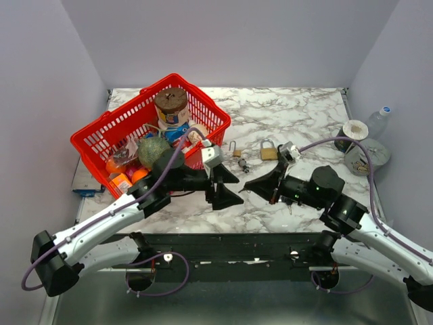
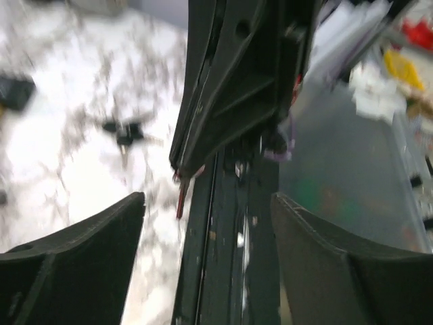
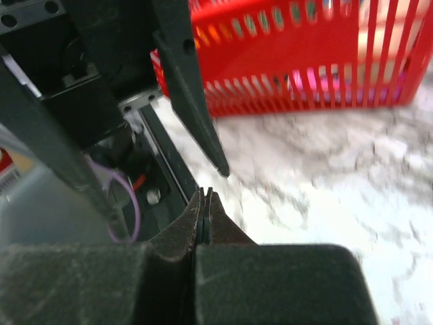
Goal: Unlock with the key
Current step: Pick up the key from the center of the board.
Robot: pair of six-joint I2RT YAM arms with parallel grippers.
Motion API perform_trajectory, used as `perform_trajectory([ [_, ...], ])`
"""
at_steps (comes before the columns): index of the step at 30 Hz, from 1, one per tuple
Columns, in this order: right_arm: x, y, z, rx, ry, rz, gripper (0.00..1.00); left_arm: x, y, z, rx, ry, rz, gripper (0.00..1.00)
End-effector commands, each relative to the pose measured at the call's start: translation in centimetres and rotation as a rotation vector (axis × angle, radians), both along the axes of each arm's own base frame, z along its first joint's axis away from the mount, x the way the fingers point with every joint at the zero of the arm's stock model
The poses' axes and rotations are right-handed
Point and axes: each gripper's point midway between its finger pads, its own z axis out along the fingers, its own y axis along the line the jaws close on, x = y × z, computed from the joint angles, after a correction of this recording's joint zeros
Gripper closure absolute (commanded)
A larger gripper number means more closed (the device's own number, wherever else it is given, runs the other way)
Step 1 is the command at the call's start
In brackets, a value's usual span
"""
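A brass padlock (image 1: 268,150) lies on the marble table (image 1: 298,115), with a smaller padlock (image 1: 234,149) to its left. The key (image 1: 243,165) is held in my right gripper's tips. It shows blurred in the left wrist view as the key (image 2: 125,130). My left gripper (image 1: 238,191) (image 2: 208,200) is open with nothing between its fingers, pointing right. My right gripper (image 1: 247,188) (image 3: 205,202) is shut on the key, facing the left one a short way off. Both hover above the table and touch neither of the locks.
A red basket (image 1: 108,125) (image 3: 304,74) full of groceries stands at the back left, close behind my left arm. A tape roll (image 1: 355,129), a round tin (image 1: 369,154) and a bottle (image 1: 380,119) sit at the right edge. The black mounting rail (image 1: 230,240) runs along the near edge.
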Motion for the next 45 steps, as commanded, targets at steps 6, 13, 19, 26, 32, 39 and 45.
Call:
perform_trajectory([
  [6, -0.4, -1.3, 10.1, 0.454, -0.174, -0.050, 0.99, 2.1, 1.9, 9.9, -0.468, 0.087, 0.278, 0.10],
  [13, -1.2, -1.8, 11.3, 0.522, -0.192, -0.031, 0.99, 2.1, 1.4, 9.7, -0.542, 0.226, 0.274, 0.19],
  [19, -1.2, -1.8, 11.2, 0.520, -0.191, -0.032, 0.99, 1.3, 0.5, 9.6, -0.552, 0.256, 0.246, 0.37],
  [26, -0.8, -1.8, 10.8, 0.508, -0.176, -0.048, 0.99, 0.6, 0.0, 10.0, -0.573, 0.254, 0.227, 0.47],
  [32, -0.6, -1.6, 10.5, 0.496, -0.166, -0.057, 0.99, 0.4, -0.6, 10.1, -0.569, 0.259, 0.209, 0.60],
  [39, 0.6, -1.5, 8.9, 0.384, -0.139, -0.108, 0.99, 1.5, -0.4, 8.6, -0.507, 0.277, 0.293, 1.00],
  [45, 0.5, -2.0, 6.9, 0.239, -0.117, -0.117, 0.94, 1.9, 0.8, 7.2, -0.422, 0.218, 0.356, 1.00],
])
